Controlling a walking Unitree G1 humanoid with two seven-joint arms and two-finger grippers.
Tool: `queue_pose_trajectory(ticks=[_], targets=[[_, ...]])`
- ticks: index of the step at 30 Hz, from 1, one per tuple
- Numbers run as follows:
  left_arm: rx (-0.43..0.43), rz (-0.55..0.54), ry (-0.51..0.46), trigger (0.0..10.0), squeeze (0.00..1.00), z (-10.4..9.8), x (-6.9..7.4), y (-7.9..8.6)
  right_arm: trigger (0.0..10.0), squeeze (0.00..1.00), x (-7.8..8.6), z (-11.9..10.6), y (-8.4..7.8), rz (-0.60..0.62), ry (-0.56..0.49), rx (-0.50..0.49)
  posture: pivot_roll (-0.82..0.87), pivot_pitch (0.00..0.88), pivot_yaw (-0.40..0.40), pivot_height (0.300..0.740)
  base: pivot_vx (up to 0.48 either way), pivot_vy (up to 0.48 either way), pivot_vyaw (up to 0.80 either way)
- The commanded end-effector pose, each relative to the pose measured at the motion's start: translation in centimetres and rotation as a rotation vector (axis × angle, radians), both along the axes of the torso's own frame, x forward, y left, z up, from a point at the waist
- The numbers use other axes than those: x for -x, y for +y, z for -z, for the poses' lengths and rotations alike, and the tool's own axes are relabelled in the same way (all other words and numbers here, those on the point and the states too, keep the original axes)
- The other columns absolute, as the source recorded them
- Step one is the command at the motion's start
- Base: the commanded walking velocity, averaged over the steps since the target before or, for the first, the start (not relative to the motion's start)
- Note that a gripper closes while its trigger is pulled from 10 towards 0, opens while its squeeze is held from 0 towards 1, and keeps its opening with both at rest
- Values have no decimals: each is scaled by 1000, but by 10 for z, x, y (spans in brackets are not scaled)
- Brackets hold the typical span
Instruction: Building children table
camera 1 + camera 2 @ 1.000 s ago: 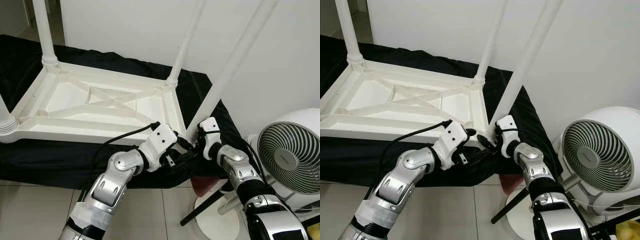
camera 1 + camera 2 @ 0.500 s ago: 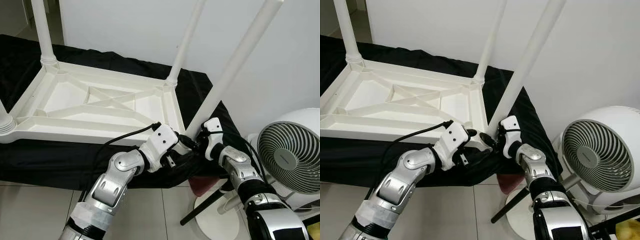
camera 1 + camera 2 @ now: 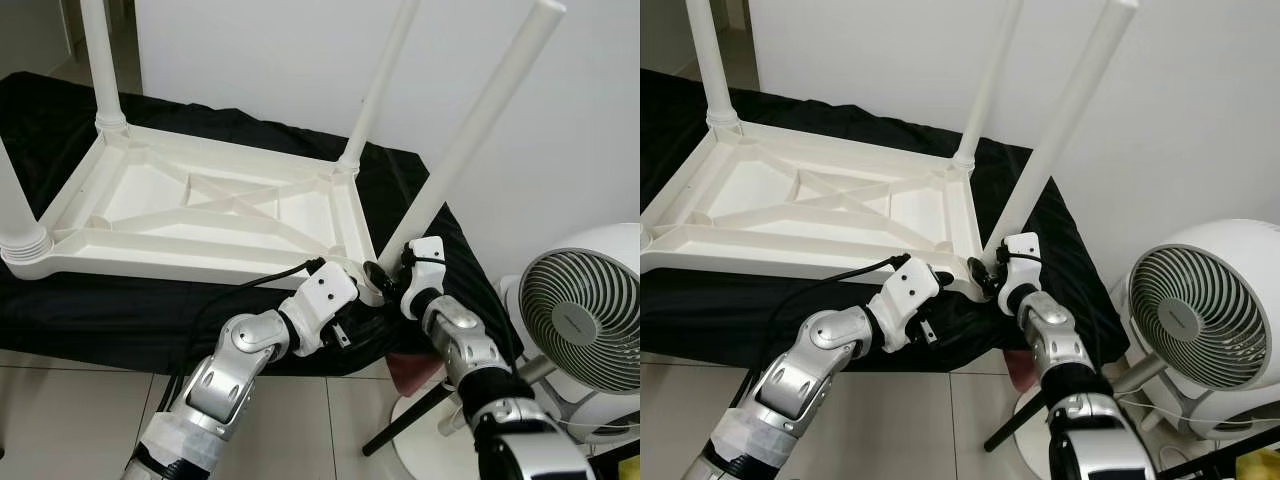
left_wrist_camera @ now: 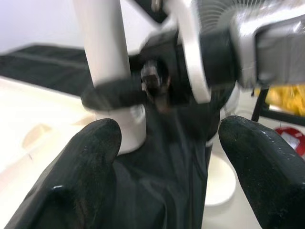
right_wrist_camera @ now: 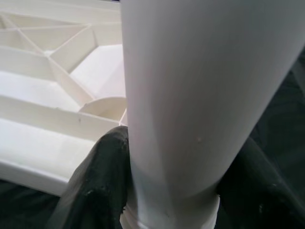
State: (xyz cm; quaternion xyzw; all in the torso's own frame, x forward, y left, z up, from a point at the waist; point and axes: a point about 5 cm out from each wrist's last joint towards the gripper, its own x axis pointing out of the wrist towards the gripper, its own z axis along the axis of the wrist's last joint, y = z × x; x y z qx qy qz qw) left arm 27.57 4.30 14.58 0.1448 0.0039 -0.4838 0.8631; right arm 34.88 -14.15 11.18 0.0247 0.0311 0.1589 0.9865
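table: white plastic children's table (image 3: 200,215) lies upside down on a black cloth (image 3: 90,310), ribbed underside facing up
fitted legs: three white round legs stand up from its corners – far left (image 3: 100,60), far right (image 3: 385,75), near left (image 3: 15,215)
fourth leg: long white plastic tube leg (image 3: 475,125) leans at the near right corner, top tilted toward the wall, foot at the corner socket (image 3: 352,272)
right gripper: (image 5: 167,191) black fingers (image 5: 100,186) clamped on both sides of the tube leg's lower end, just above the socket; in the left eye view it sits at (image 3: 385,275)
left gripper: (image 4: 167,157) fingers (image 4: 86,176) spread apart, holding nothing, pointed at the leg foot and the right gripper; just below the table's near right corner, wrist at (image 3: 325,305)
left wrist view: blurred, can't tell if the fingers touch the cloth
beside: round white floor fan (image 3: 580,315) on the tiled floor (image 3: 80,410) to the robot's right, near the cloth edge
wall: plain white (image 3: 580,110) behind the table
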Motion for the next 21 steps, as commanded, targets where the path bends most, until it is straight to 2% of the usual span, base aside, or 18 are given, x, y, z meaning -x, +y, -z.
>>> queue_pose_trajectory(ticks=[1,2,3,6,8,12,16,17,18,19,21], targets=[[5,-24,-8,10000,0,3,0,-3,10000,0,5,11,-6,40,51,20,118,0,-220,740,0,0,0],[47,30,16,10000,0,7,9,-7,10000,0,14,11,4,181,46,2,112,0,-217,740,0,0,0],[47,30,16,10000,0,7,9,-7,10000,0,14,11,4,181,46,2,112,0,-217,740,0,0,0],[81,62,27,10000,0,6,14,-9,10000,0,22,11,7,297,41,10,113,0,-217,740,0,0,0],[81,62,27,10000,0,6,14,-9,10000,0,22,11,7,297,41,10,113,0,-217,740,0,0,0],[84,57,29,10000,0,6,15,-4,10000,0,32,14,18,334,61,-22,120,0,-219,740,0,0,0],[81,51,24,10000,0,6,15,-2,10000,0,31,12,15,332,70,-38,120,0,-218,740,0,0,0],[83,50,22,10000,0,5,15,-2,10000,890,30,10,11,333,59,-37,123,0,-219,740,0,0,0],[83,50,22,10000,0,5,15,-2,10000,890,30,10,11,333,59,-37,123,0,-219,740,0,0,0],[86,50,20,10000,0,5,15,-2,10000,1000,31,8,11,322,54,-47,123,0,-219,740,0,0,0],[86,50,20,10000,0,5,15,-2,10000,1000,31,8,11,322,54,-47,123,0,-219,740,0,0,0]])
